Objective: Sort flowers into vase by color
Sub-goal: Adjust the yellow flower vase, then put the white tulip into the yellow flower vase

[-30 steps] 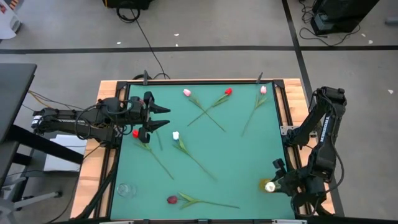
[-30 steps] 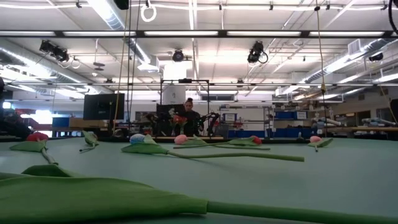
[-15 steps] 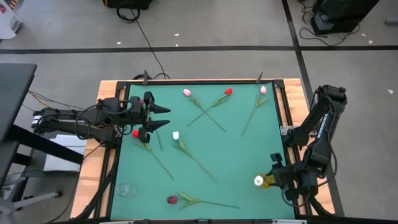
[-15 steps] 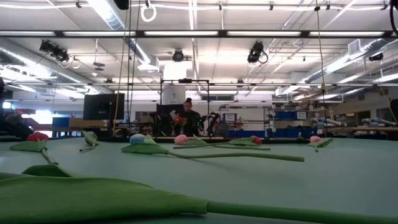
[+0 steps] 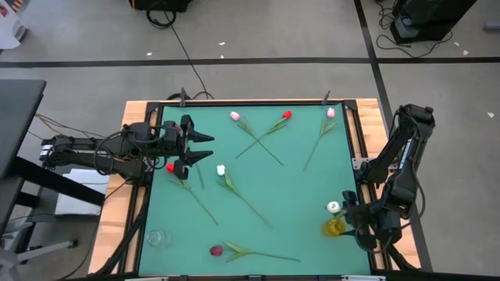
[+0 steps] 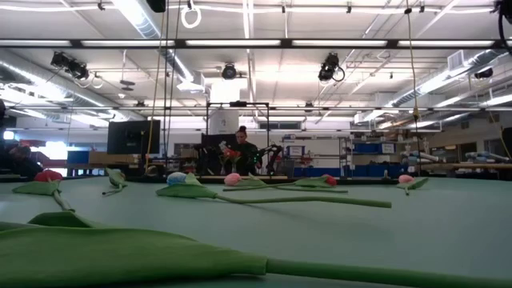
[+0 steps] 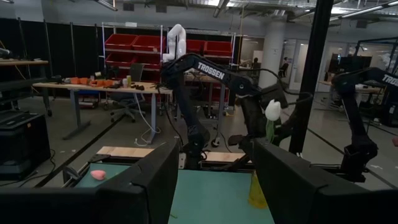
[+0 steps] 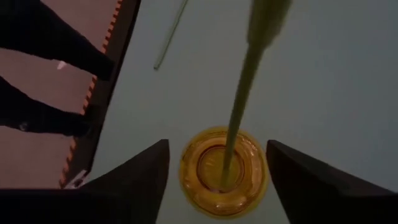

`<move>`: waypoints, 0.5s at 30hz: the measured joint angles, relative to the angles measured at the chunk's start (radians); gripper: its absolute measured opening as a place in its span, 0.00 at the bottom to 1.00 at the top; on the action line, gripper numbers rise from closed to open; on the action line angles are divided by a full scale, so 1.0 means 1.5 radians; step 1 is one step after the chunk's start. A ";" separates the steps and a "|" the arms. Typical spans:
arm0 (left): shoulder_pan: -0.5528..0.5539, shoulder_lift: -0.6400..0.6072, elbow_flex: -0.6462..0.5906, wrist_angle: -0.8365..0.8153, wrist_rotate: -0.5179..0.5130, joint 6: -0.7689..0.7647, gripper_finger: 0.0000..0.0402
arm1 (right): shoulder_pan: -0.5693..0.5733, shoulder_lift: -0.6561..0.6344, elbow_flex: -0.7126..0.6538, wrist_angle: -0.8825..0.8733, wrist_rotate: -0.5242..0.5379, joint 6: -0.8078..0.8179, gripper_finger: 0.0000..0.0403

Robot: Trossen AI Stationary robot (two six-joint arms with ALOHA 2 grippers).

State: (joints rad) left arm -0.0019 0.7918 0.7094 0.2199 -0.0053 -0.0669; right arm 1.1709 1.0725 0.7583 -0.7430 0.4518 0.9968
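High view: open mat [image 5: 297, 195] mid-table

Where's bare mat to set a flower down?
Free: the patch between the white tulip's stem, the far-right pink tulip and the amber vase. Crowded: the crossed tulips at the far edge, and beside the left gripper.

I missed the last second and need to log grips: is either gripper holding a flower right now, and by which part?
Neither. The right gripper is open above the amber vase, the white tulip's stem standing free in it. The left gripper is open and empty.
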 joint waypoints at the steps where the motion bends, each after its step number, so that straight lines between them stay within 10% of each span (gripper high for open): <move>1: 0.000 0.000 0.000 0.000 0.000 0.000 0.53 | 0.000 -0.006 0.005 -0.007 0.000 0.011 0.73; 15: 0.000 0.000 0.000 0.000 0.000 0.000 0.53 | 0.000 -0.155 0.099 -0.072 0.069 0.028 0.68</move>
State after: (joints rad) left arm -0.0019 0.7919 0.7094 0.2199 -0.0051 -0.0669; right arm 1.1709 0.8400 0.9061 -0.8514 0.5547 1.0384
